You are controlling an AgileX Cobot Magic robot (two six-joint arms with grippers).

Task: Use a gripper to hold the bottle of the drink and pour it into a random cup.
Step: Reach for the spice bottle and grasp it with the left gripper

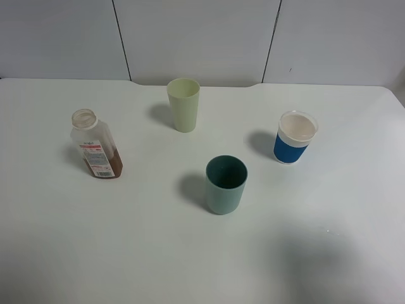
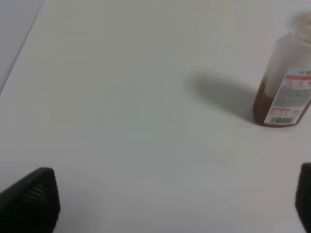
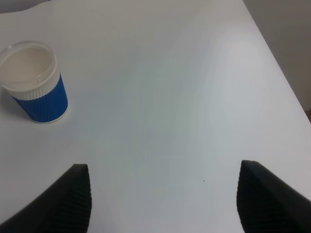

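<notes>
From the high view, the bottle [image 1: 95, 145] stands uncapped on the left of the tabletop [image 1: 158, 259]. It is clear and flat-sided with a wide round neck and a white label printed in red. The drink [image 1: 106, 168], reddish-brown and translucent, fills only its lowest part. The cup [image 1: 183, 104], tall, slim and pale yellow-green, stands upright farther back near the middle, well apart from the bottle. A wider teal cup [image 1: 226, 185] sits nearer the front, and a white-rimmed blue cup [image 1: 295, 137] stands off to the right.

In my left wrist view, my left jaws are spread wide. Only their dark ribbed tips show, at opposite edges of the picture, holding nothing, with bare tabletop [image 2: 121, 97] between them. The bottle [image 2: 286, 82] stands ahead and off to one side, with its label facing me and the drink [image 2: 265, 102] low inside.

In my right wrist view, my right jaws are only part open and empty. The blue cup [image 3: 36, 82] is ahead, apart from them, on the tabletop [image 3: 170, 97].
</notes>
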